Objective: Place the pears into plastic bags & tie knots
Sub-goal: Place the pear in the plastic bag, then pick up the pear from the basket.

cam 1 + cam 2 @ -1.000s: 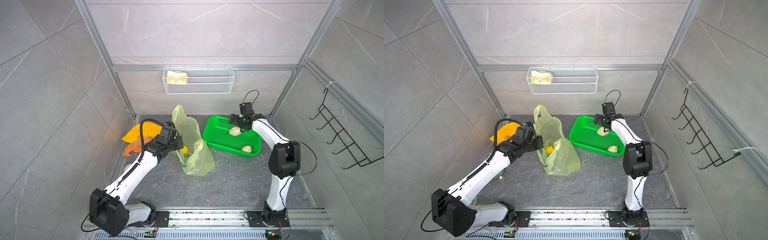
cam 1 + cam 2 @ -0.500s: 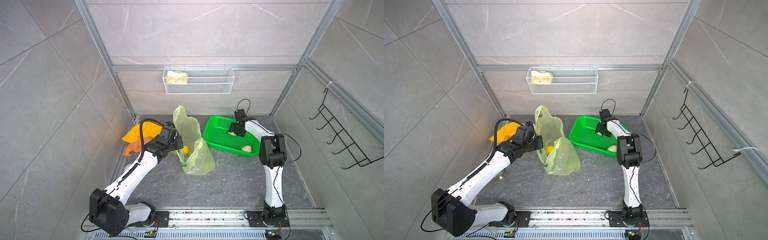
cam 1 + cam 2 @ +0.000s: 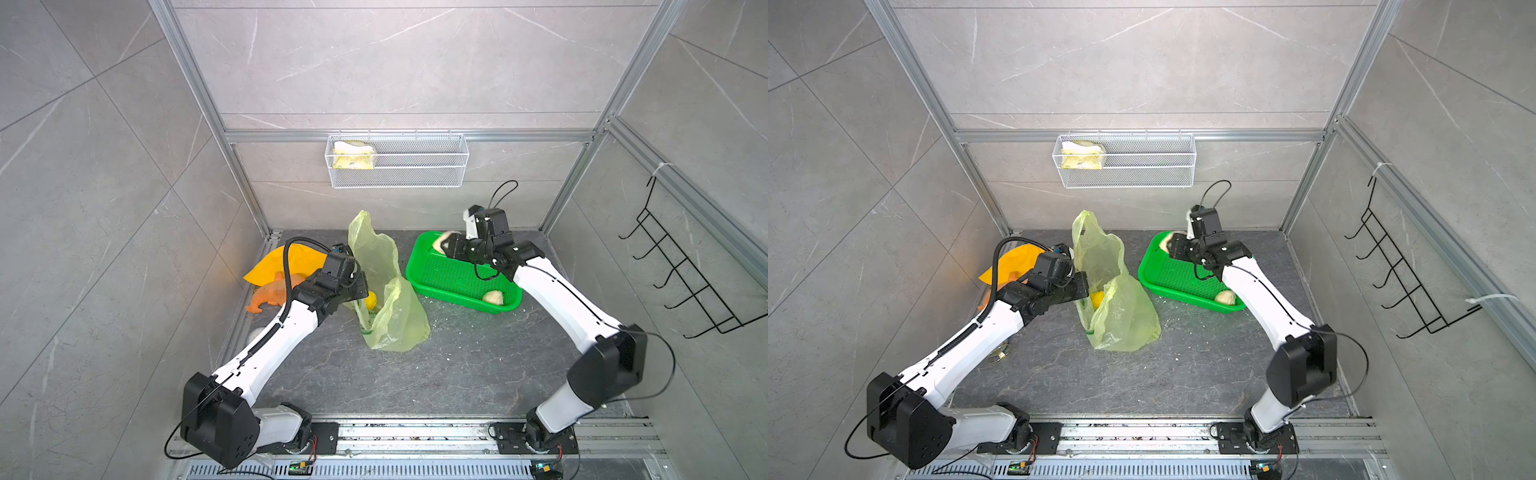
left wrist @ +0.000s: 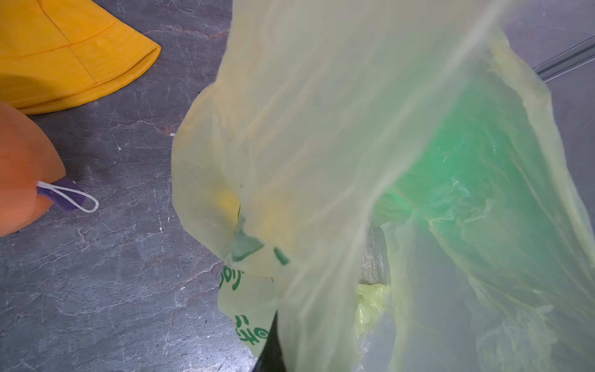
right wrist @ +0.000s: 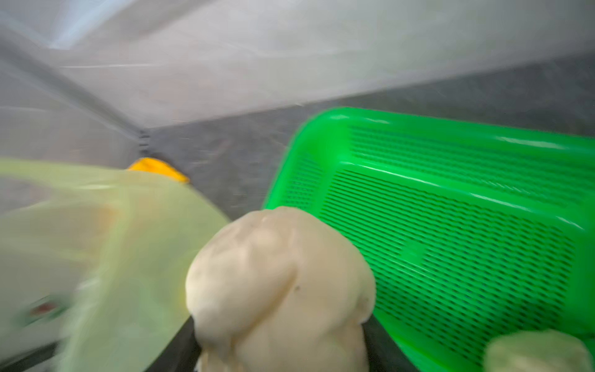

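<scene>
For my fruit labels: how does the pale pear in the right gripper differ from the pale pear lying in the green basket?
The held pear sits between the jaws of the right gripper; the loose pear lies free on the floor of the green basket. The held pear is at the basket's far corner, toward the plastic bag; the loose pear is at the near corner, away from it. Both are pale cream and lumpy.

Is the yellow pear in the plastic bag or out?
In: the yellow pear sits within the plastic bag, at its open mouth, yellow showing through the film.
</scene>
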You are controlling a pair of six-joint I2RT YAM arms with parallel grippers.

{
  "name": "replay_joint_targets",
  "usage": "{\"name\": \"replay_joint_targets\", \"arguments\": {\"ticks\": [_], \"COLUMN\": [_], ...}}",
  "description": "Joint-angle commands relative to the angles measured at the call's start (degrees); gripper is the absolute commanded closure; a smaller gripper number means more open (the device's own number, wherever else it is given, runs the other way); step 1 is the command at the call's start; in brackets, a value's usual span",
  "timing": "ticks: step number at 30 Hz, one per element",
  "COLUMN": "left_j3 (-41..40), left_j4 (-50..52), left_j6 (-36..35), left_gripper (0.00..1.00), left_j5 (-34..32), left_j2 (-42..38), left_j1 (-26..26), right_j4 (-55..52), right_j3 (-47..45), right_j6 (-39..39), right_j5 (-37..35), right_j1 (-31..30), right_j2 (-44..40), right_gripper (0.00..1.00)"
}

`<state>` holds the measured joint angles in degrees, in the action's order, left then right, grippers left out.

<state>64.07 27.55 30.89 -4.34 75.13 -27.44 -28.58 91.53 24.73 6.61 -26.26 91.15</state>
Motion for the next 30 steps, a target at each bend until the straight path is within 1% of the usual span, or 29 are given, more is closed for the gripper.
{"name": "replay_joint_targets", "arguments": {"ticks": [1, 5, 8, 9, 10, 11, 14, 16, 19, 21, 22, 23, 26, 27, 30], "left_j3": [0.86, 1.32, 1.58, 1.58, 1.55, 1.52, 1.43, 1.44, 1.32, 1.32, 1.27, 1.27, 1.31, 1.32, 1.68], "left_j4": [-2.3, -2.73, -2.72, -2.76, -2.72, -2.74, -2.68, -2.37, -2.24, -2.24, -2.39, -2.58, -3.35, -3.61, -3.82], "left_j6": [-0.31, -0.09, -0.05, -0.05, 0.09, 0.19, 0.23, 0.22, 0.22, 0.22, 0.22, 0.22, 0.17, 0.03, -0.21], "left_gripper": [1.0, 1.0, 1.0, 1.0, 1.0, 1.0, 1.0, 1.0, 1.0, 1.0, 1.0, 1.0, 1.0, 1.0, 1.0], "left_j5": [0.99, 0.94, 0.74, 0.67, 0.53, 0.33, -0.03, -0.19, -0.33, -0.21, -0.07, 0.05, 0.58, 0.66, 1.1], "left_j2": [0.43, 0.84, 0.72, 0.66, 0.47, 0.35, -0.05, -0.29, -0.61, -0.77, -0.78, -0.71, -0.45, -0.21, 0.52], "left_j1": [-0.57, -0.95, -1.28, -1.34, -1.37, -1.39, -1.58, -1.6, -1.7, -1.72, -1.67, -1.68, -1.79, -1.79, -1.76], "right_j4": [-1.02, -1.7, -2.58, -2.56, -2.73, -3.15, -5.02, -6.18, -3.56, -4.93, -7.21, -10.06, -16.21, -16.79, -17.86], "right_j3": [4.1, 10.36, 14.13, 14.89, 15.76, 16.82, 19.33, 18.24, 10.46, 5.53, 3.31, 1.43, -2.69, -4.02, -5.83], "right_j6": [-2.32, -2.49, -2.47, -2.34, -2.1, -1.94, -2.74, -3.52, -2.75, -1.99, -1.83, -1.55, -0.66, -0.05, 0.79], "right_j5": [3.87, 6.1, 6.47, 6.61, 6.63, 7.35, 7.38, 4.55, 2.55, 0.85, -1.98, -5.57, -15.7, -17.91, -20.71], "right_j1": [-5.73, -11.37, -13.69, -14.05, -14.3, -14.37, -14.27, -13.47, -8.96, -4.27, -1.24, 1.83, 8.37, 10.06, 13.87], "right_j2": [-0.42, 3.65, 8.43, 9.96, 11.72, 13.6, 16.86, 15.48, 8.33, 4.53, 3.36, 2.83, 3.69, 4.28, 7.24], "right_gripper": [0.49, 0.48, 0.47, 0.45, 0.38, 0.24, 0.01, 0.01, 0.0, 0.0, 0.0, 0.0, 0.0, 0.0, 0.0]}}
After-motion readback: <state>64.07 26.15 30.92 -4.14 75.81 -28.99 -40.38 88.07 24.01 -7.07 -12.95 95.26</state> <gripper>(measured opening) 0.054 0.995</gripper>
